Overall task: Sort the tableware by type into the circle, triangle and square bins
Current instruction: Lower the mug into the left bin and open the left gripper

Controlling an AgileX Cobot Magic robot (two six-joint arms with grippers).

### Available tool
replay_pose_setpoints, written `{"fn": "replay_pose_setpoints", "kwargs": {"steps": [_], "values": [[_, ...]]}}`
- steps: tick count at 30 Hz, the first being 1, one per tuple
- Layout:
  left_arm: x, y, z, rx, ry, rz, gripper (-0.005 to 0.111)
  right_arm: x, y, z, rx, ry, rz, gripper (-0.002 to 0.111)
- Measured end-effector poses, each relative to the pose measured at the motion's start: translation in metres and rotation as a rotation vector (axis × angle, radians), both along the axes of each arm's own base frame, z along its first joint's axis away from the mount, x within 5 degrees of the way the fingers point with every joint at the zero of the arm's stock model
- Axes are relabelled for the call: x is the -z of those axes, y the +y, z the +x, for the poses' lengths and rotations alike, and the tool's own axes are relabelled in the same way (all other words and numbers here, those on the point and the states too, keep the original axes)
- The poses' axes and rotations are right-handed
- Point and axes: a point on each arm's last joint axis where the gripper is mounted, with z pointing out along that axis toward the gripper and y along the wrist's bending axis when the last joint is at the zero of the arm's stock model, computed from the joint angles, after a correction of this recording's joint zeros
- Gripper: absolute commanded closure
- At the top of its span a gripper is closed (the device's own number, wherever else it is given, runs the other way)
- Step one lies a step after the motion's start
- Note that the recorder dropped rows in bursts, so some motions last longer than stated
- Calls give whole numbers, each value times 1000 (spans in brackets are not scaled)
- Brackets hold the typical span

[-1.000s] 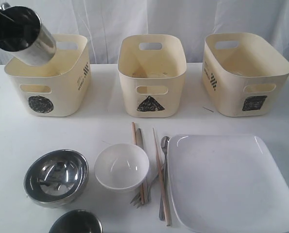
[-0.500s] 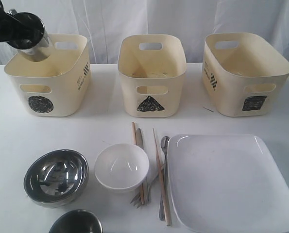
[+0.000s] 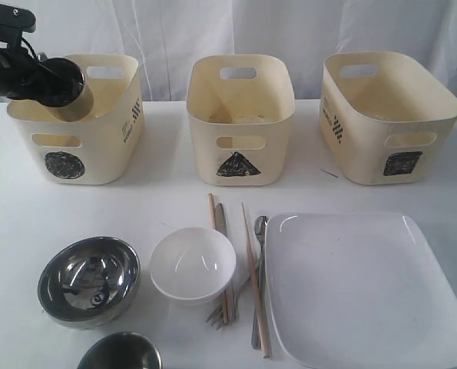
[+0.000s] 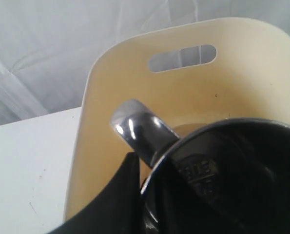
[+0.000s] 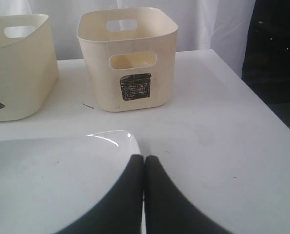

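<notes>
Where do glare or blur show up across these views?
Exterior view: evenly lit and sharp, with mirror reflections in the steel bowl. Left wrist view: the held mug fills the lower right, soft, with glare streaks on its handle. Right wrist view: bright glint on the plate rim.

Lab table (image 3: pixel 167 204) (white curtain (image 3: pixel 297 31) backdrop)

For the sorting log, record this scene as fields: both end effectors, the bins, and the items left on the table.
Left end effector: shut on steel mug, at mouth of circle bin
Right end effector: shut, empty, beside square plate
Other bins: triangle bin, square bin
On table: steel bowl, white bowl, second mug, chopsticks, knife, fork, spoon
</notes>
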Motion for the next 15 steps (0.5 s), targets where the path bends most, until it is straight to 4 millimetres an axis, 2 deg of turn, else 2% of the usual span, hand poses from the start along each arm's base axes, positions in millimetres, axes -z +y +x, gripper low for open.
{"fn": "replay_pose_setpoints", "kwargs": {"steps": [12,15], "values": [[3,-2,8,1,-46,-33,105,0,0,0,0,0,0,108],[3,-2,8,-1,-45,-38,93,0,0,0,0,0,0,108]]}}
